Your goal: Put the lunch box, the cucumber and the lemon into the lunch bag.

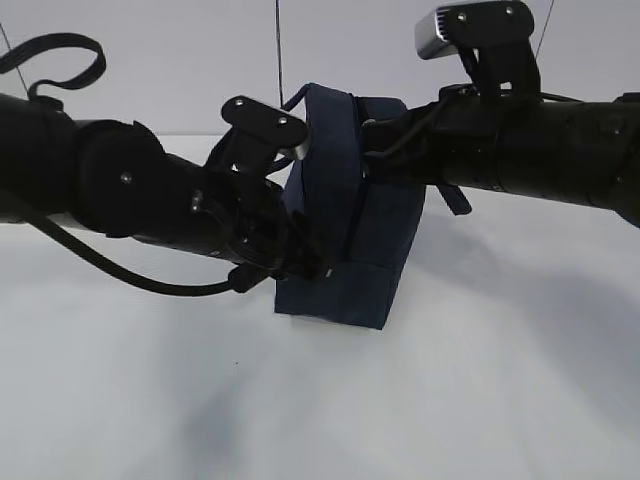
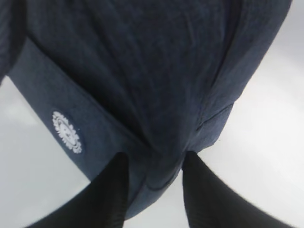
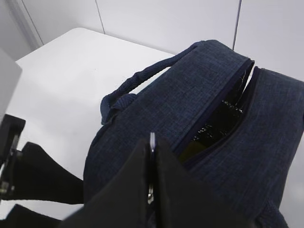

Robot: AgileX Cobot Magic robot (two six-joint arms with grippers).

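The dark navy lunch bag (image 1: 340, 290) stands tilted on the white table between both arms. My left gripper (image 1: 315, 265) is part open at the bag's lower side; in the left wrist view its fingers (image 2: 114, 190) straddle a fold of fabric at the bag's (image 2: 142, 71) corner. My right gripper (image 1: 372, 145) is at the bag's top, shut on the metal zipper ring pull (image 3: 152, 138). The zipper is partly open on the lunch bag (image 3: 190, 95); a dark glossy surface and a yellowish-green patch (image 3: 191, 149) show inside. The lunch box, cucumber and lemon cannot be told apart there.
The white table (image 1: 480, 380) spreads around the bag, with a grey wall behind it. A loop handle (image 3: 128, 88) hangs off the bag's far side. A white round logo (image 2: 66, 132) marks the bag's lower panel.
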